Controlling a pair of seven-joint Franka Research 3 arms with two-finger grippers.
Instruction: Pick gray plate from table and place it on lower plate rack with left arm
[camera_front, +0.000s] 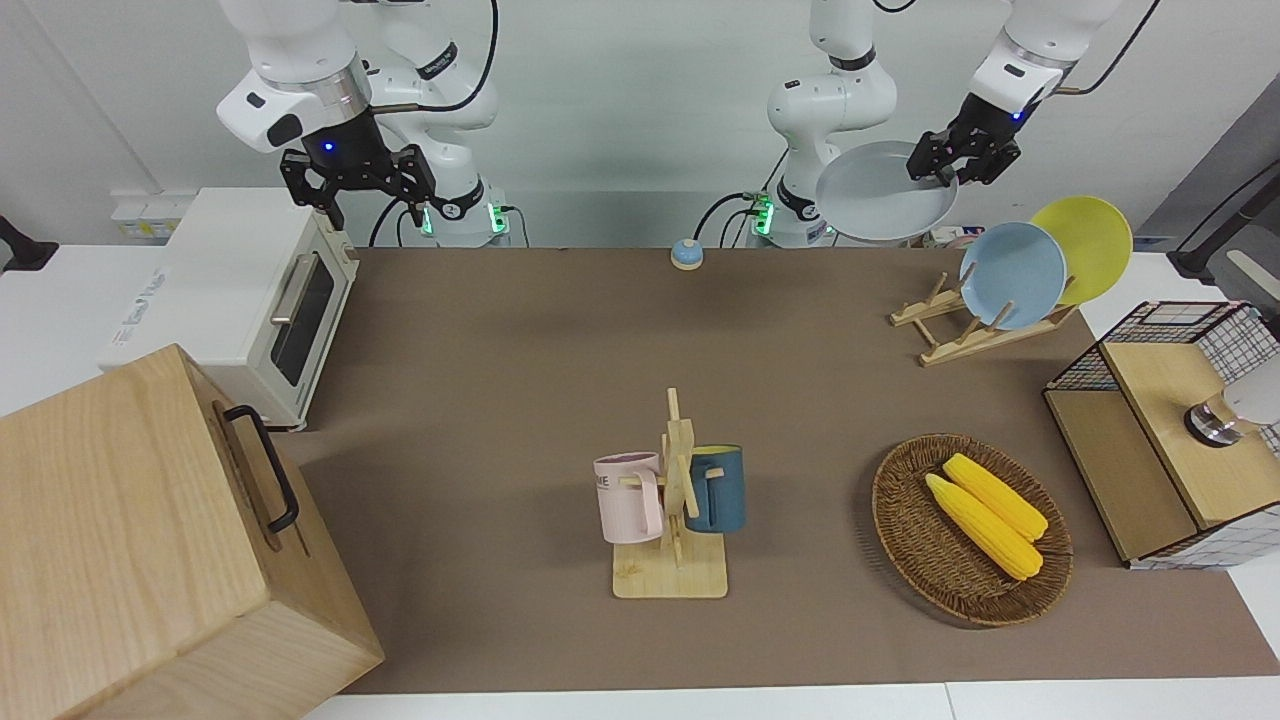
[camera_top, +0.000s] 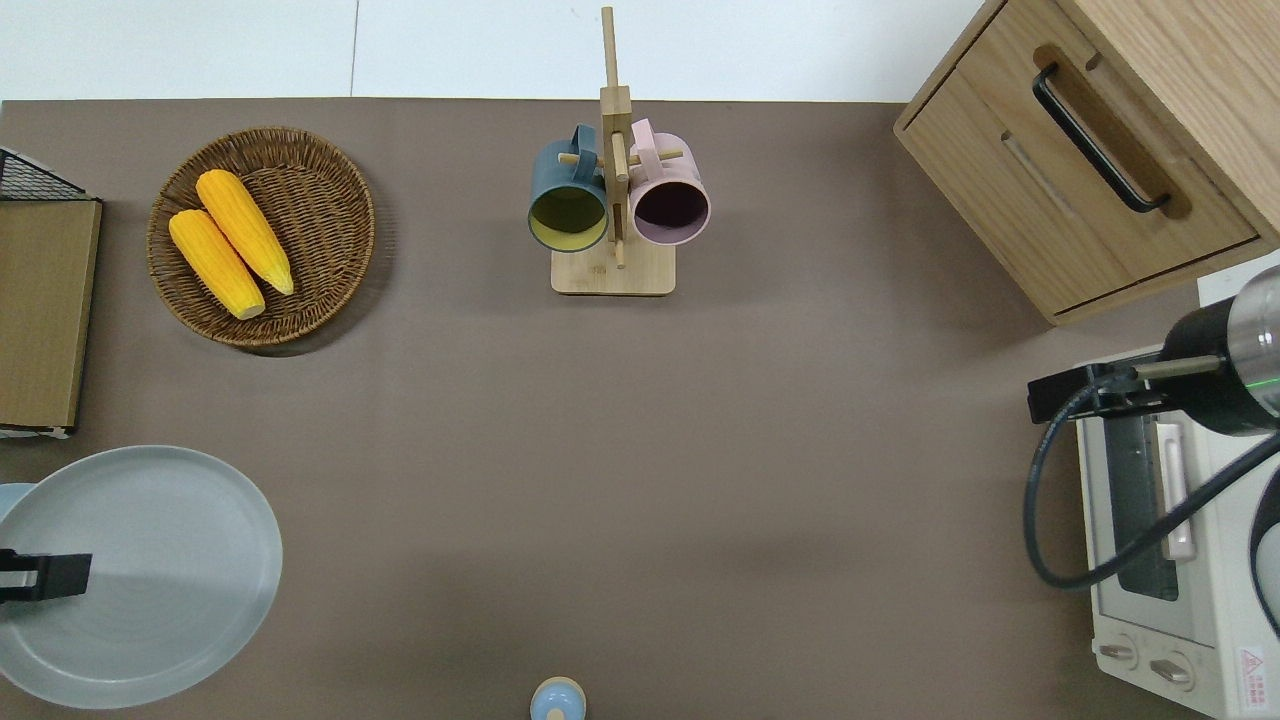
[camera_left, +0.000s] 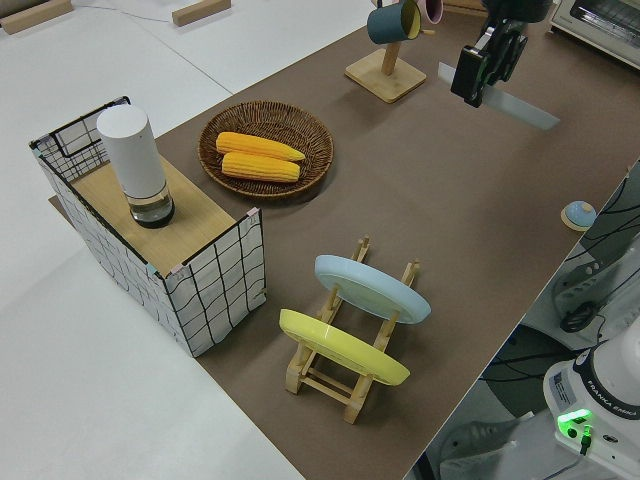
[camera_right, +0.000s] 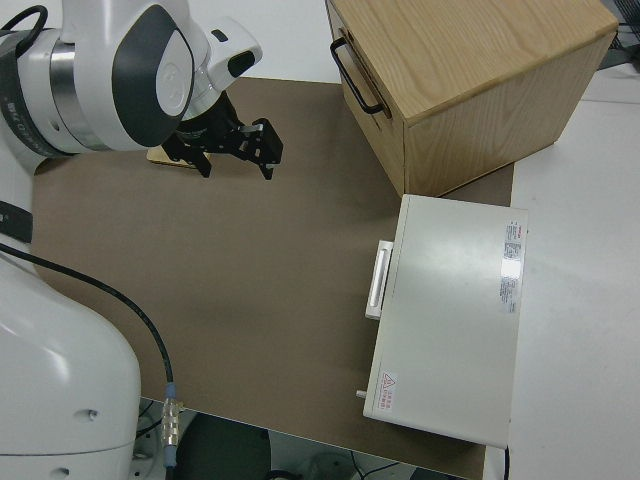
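Front view: left gripper (camera_front: 950, 165) clamped on gray plate (camera_front: 880, 192) rim, held aloft. Plate looks stiff, smooth, prob slippery; rim pinch lets it tilt. Right arm parked, its gripper (camera_front: 355, 180) w/ fingers apart.

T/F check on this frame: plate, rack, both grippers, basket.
1. The left gripper holds the gray plate by its rim, off the table. True.
2. The lower plate rack is empty. False: the light blue plate and the yellow plate stand in it.
3. The right gripper grips a mug. False: it is open and holds nothing; the arm is parked.
4. Two corn cobs lie in the wicker basket. True.
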